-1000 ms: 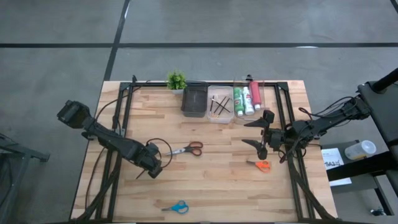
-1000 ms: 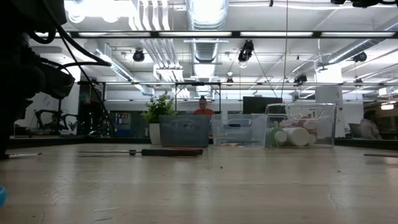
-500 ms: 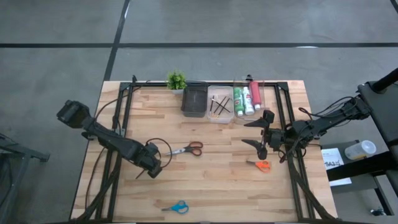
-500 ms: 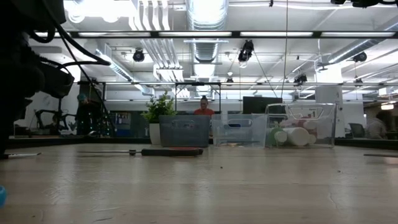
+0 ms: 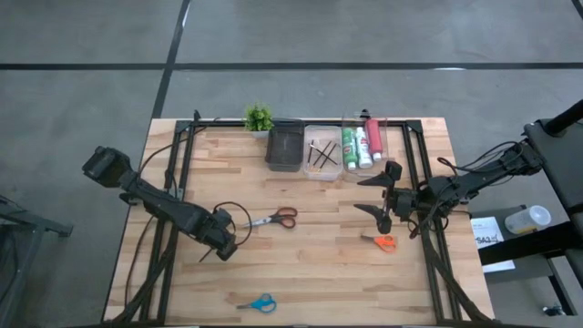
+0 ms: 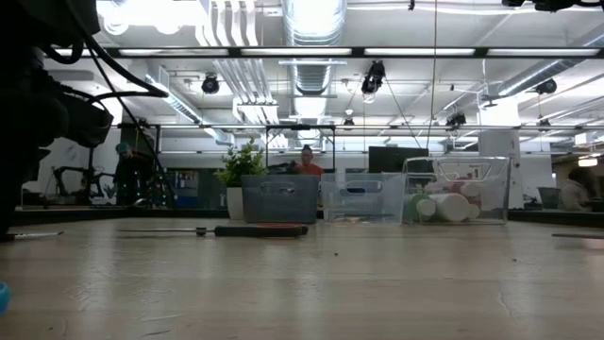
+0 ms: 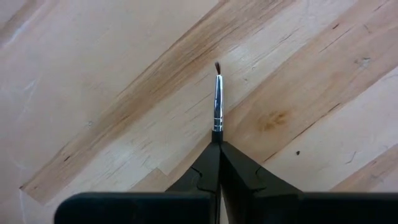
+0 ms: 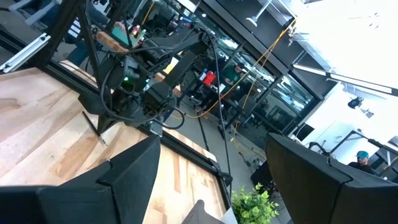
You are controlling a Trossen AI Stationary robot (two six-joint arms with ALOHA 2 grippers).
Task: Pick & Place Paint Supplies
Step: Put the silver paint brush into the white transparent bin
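1. High view: the left gripper (image 5: 221, 244) sits low over the table (image 5: 301, 273), just beside the tips of the red scissors (image 5: 273, 219), and is clamped on a brush (image 5: 206, 256) that pokes out from its tip toward the table's near left corner.
2. Same view: the right gripper (image 5: 381, 195) hovers on the other side of the red scissors, fingers spread wide and holding nothing. The orange scissors (image 5: 383, 241) lie just beside it on its near side, apart from it.
3. Same view: the blue scissors (image 5: 260, 303) lie near the table's front edge, well apart from the red scissors and from both grippers.
4. Same view: along the far edge stand a plant (image 5: 259, 117), a dark bin (image 5: 284, 148), a clear bin (image 5: 322, 153) with brushes in it, and a second clear bin (image 5: 390, 137) holding the tubes (image 5: 362, 144), green, white and red, side by side.
5. Low view: the red scissors (image 6: 247, 229) lie flat on the table, in front of the dark bin (image 6: 279, 198); the tubes (image 6: 444, 207) show through the clear bin to its right. A person (image 6: 307, 161) is in the room behind.
6. Left wrist view: the gripper (image 7: 218, 149) is pinched tight on the brush (image 7: 217, 102), whose metal ferrule and small tuft stick out just past the fingertips, over bare table.
7. Right wrist view: the two fingers (image 8: 134, 168) stand far apart with nothing between them; the left arm (image 8: 140, 81) and the plant (image 8: 258, 204) show beyond.
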